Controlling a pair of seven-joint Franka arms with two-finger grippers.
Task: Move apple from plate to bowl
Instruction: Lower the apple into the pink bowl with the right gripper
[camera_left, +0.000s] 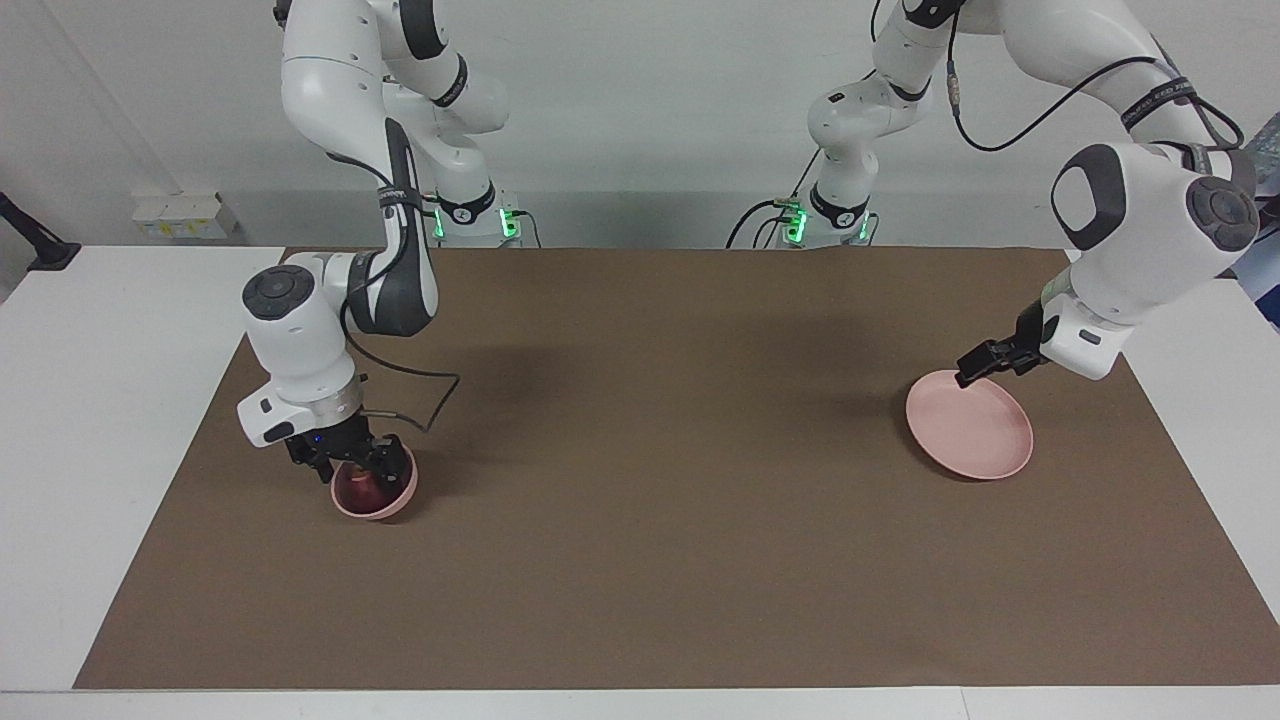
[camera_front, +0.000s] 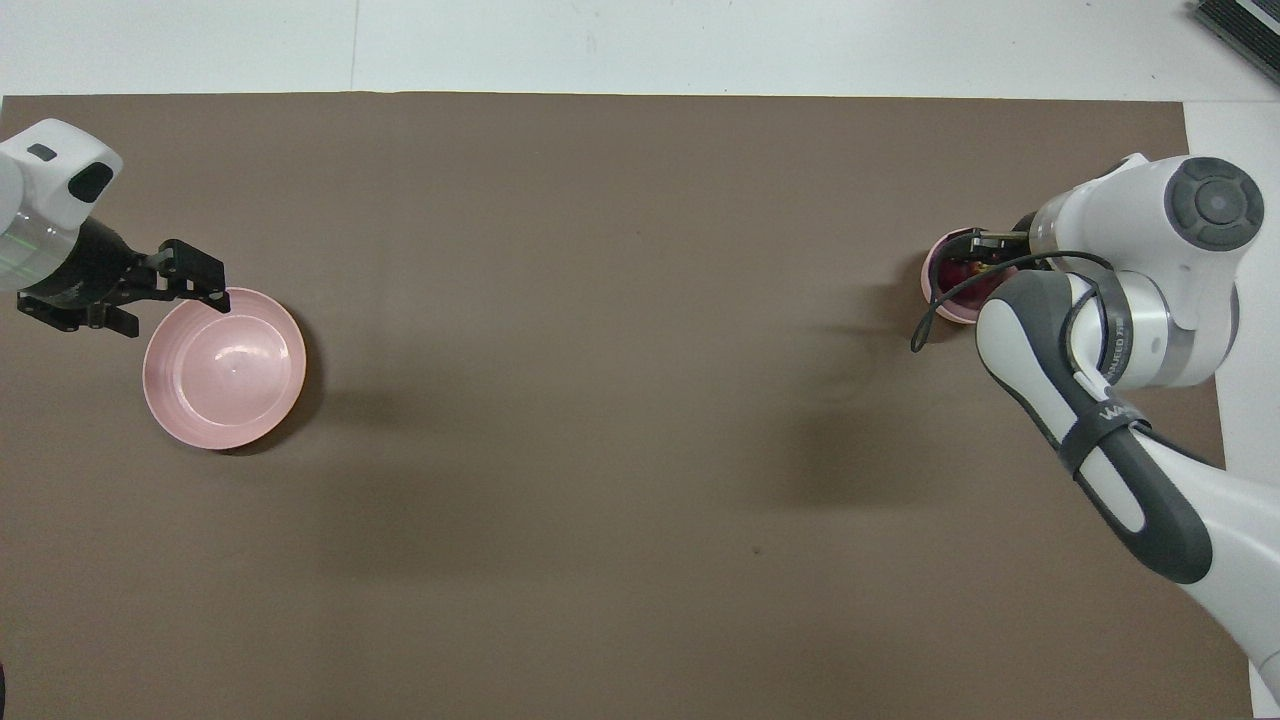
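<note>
At nine o'clock on the desk (camera_left: 640, 560), taking six as the robots' edge, the plate (camera_left: 985, 440) lies flat with nothing on it. The left end effector (camera_left: 972, 370) hangs over the plate's six o'clock rim, fingers spread and holding nothing; that arm is moving.

Farther out, at three o'clock, the bowl (camera_left: 385, 503) stands upright with the apple (camera_left: 358, 484) down inside it. The right end effector (camera_left: 352, 466) points steeply down into the bowl's mouth, right over the apple. It is spread, not pinching the fruit. The apple looks seated in the bowl, so the move seems all but done; what remains is a clean lift.

The main risk is in that lift. If the apple catches on a finger, a rise would probably carry it back out, or drop it onto the rim, from where it could roll across the desk. The bowl is small and deep and looks light. A sideways pull away, rather than a straight rise, could catch its wall and tip or slide it, spilling the apple. The right arm's looped cable hangs close to the bowl and could snag it too.
</note>
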